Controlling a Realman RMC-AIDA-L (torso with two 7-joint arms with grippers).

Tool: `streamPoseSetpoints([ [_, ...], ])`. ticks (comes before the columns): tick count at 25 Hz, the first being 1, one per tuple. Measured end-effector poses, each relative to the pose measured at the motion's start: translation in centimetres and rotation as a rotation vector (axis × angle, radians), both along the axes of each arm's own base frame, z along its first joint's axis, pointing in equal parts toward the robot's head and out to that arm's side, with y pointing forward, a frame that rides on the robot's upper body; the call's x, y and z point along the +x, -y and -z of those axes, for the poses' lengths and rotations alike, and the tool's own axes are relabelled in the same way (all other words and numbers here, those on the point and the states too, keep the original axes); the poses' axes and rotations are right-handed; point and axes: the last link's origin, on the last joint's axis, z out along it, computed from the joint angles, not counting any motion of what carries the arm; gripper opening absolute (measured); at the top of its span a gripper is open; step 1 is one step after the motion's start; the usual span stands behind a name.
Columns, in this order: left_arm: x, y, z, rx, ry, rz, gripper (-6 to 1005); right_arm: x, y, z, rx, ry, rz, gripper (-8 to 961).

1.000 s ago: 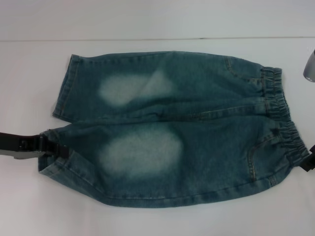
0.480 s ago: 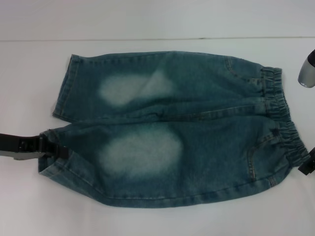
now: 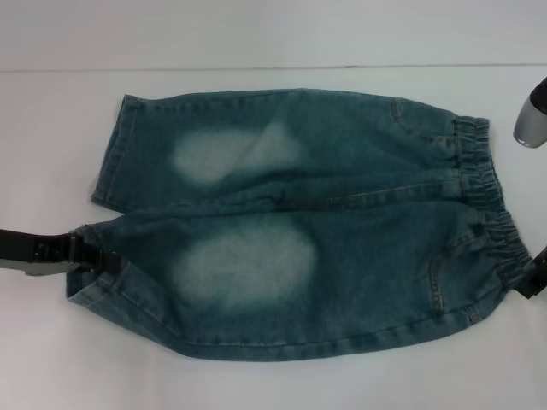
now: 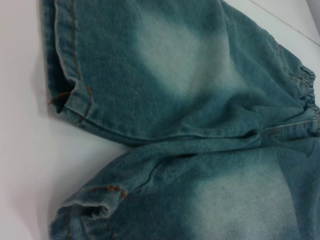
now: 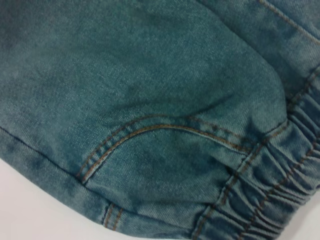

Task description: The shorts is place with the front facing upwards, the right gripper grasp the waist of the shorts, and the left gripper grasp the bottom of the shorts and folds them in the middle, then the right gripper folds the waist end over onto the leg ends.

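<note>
The blue denim shorts (image 3: 325, 222) lie flat on the white table, pale patches facing up, legs to the left and the waist (image 3: 487, 196) to the right. My left gripper (image 3: 101, 258) reaches in from the left and is shut on the bottom of the shorts (image 3: 92, 286), at the near leg's hem, whose corner is slightly raised. My right gripper (image 3: 532, 278) sits at the picture's right edge against the near end of the waist, mostly cut off. The left wrist view shows both leg hems (image 4: 75, 75). The right wrist view shows the gathered waist (image 5: 270, 185) and a pocket seam (image 5: 150, 130) from close up.
The white table (image 3: 273, 384) surrounds the shorts on all sides. The right arm's grey wrist (image 3: 532, 124) hangs above the table just past the far end of the waistband. A seam line in the table runs behind the shorts.
My right gripper dipped a little beside the waist; its grey wrist shifted slightly. My left gripper and the shorts have stayed put.
</note>
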Motion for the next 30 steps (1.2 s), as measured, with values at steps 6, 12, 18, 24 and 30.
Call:
streamPoseSetpoints([
  [6,-0.03,0.02,-0.01,0.001,0.001,-0.002,43,-0.09,-0.23,0.15,0.01,-0.003,-0.012,586],
  [12,-0.01,0.06,0.09,-0.002,0.001,0.0,42,-0.44,-0.34,0.5,0.018,-0.038,-0.02,584],
  [18,-0.02,0.08,0.11,-0.002,0.002,0.002,43,-0.71,-0.34,0.74,0.03,-0.098,-0.022,583],
  [24,-0.01,0.05,0.2,-0.002,0.0,0.003,42,-0.65,-0.43,0.48,0.054,-0.145,-0.02,581],
  [30,-0.14,0.14,0.45,-0.005,0.003,-0.003,43,-0.26,-0.4,0.29,0.081,-0.174,0.003,579],
])
